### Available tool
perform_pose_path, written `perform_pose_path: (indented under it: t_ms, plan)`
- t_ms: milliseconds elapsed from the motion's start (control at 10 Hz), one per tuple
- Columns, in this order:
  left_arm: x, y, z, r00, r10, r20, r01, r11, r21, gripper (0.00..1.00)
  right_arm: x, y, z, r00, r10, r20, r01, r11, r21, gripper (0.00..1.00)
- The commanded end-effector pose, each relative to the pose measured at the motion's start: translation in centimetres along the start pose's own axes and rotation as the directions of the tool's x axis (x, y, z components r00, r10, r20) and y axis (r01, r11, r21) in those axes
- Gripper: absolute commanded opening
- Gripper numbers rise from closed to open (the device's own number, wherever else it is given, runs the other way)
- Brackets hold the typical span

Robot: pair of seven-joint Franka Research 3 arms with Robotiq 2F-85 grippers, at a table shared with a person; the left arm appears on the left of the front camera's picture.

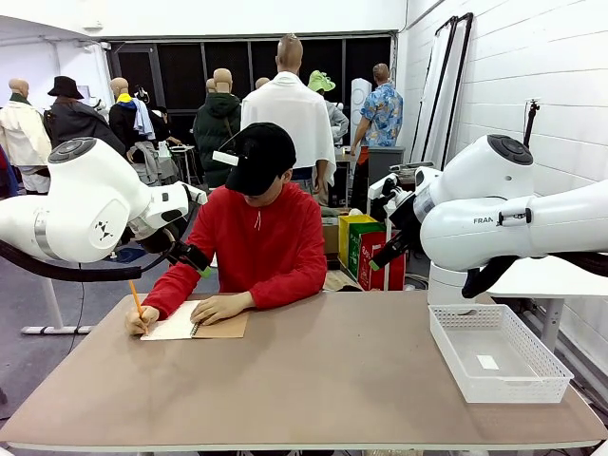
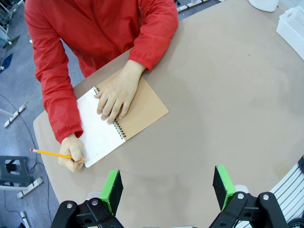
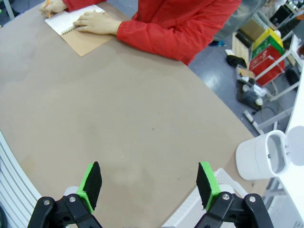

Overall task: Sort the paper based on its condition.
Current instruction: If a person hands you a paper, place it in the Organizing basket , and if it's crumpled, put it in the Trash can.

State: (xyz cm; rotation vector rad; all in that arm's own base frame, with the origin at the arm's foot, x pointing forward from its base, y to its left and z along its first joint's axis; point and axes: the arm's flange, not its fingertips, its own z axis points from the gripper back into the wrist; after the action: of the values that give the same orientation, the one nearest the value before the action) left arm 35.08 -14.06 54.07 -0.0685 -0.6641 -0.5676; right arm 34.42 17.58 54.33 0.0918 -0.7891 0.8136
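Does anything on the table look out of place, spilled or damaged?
Nothing stands out. The notebook lies flat under the person's hand, the basket stands upright, and the table shows no spill.

Bright, even light; wide-angle edge distortion.

White brick wall (image 1: pixel 532 76), grey floor (image 1: pixel 24 304)

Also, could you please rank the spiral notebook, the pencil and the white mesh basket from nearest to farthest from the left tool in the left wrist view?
From the left tool:
1. Spiral notebook, just ahead, toward the picture's left.
2. Pencil, farther left, at the page's edge.
3. White mesh basket, far off, top right corner.
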Motion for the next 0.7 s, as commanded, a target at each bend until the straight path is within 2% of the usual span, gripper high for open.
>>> perform_pose_path:
  t_ms: [0, 600]
  plan:
    - [0.03, 0.05, 0.06, 1.000, 0.001, 0.006, -0.001, 1.000, 0.001, 1.00, -0.05, -0.08, -0.07, 1.000, -0.005, 0.002, 0.005, 1.000, 0.010, 1.00]
    - [0.03, 0.05, 0.06, 1.000, 0.001, 0.006, -0.001, 1.000, 0.001, 1.00, -0.05, -0.08, -0.07, 1.000, -0.005, 0.002, 0.005, 1.000, 0.010, 1.00]
